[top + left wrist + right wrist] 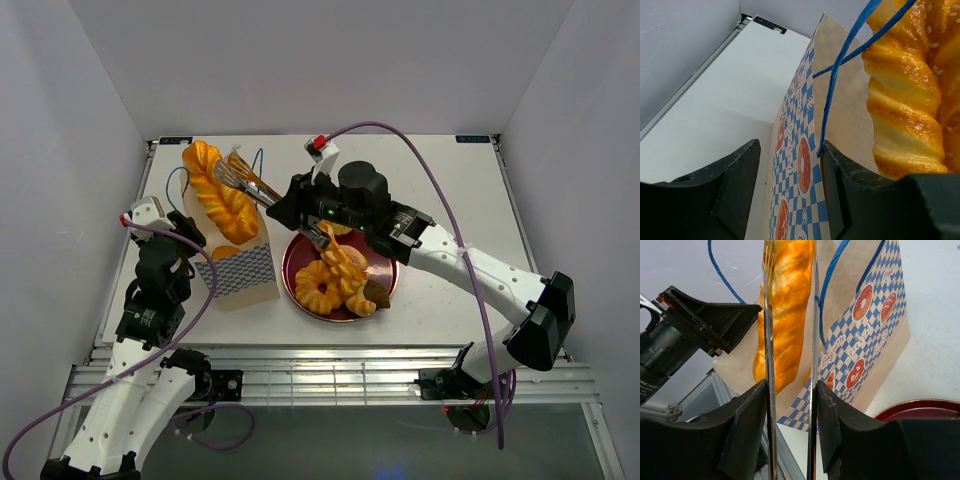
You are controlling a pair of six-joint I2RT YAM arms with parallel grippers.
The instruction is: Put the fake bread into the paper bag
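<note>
The paper bag point(245, 270) stands upright left of the plate, its blue-checked wall point(800, 150) between my left gripper's point(789, 170) open jaws. A long twisted braid point(215, 190) sticks up out of the bag's mouth, with an orange piece point(225, 252) below it. My right gripper point(300, 208) is part open around metal tongs point(245, 180), whose tips flank the braid's upper part point(787, 305). More fake bread lies on the dark-red plate point(290, 268): a ring-shaped roll point(320, 285), a twisted piece point(345, 265) and a dark chunk point(378, 293).
The bag's blue cord handles point(840, 65) hang loose beside the braid. My left gripper point(188, 235) sits at the bag's left side. White walls close the table on three sides. The plate's rim point(925, 410) shows beside the bag in the right wrist view.
</note>
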